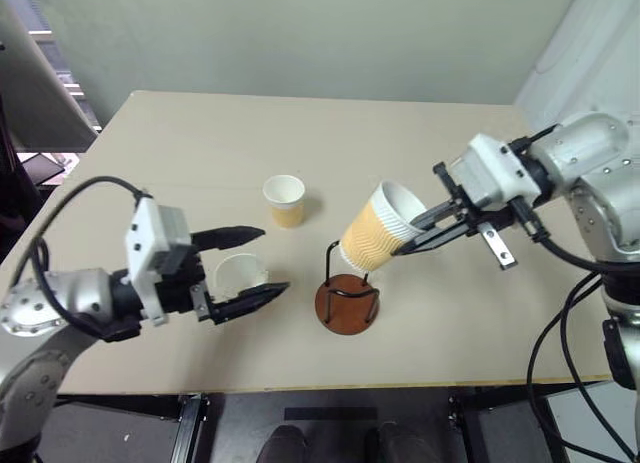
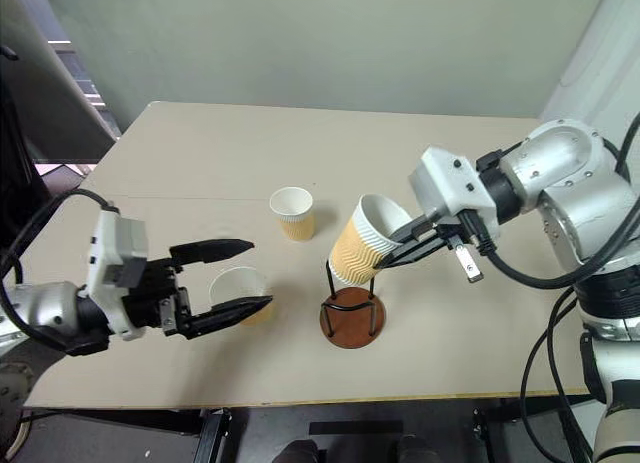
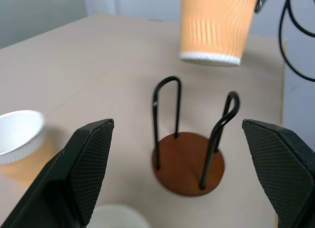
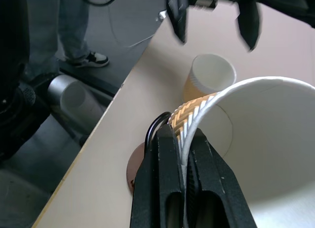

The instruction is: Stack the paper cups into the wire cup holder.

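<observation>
Right gripper (image 1: pixel 415 233) pinches a tilted cup (image 1: pixel 378 229) by its rim above the holder (image 1: pixel 349 299); base may snag a wire loop. Left gripper (image 1: pixel 262 263) gapes empty.

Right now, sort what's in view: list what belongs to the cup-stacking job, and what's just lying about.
Job:
- held paper cup, pinched by the right hand
- far paper cup
- near paper cup
- wire cup holder
- left hand, open

Lying about:
- person's shoe beside the table
</observation>
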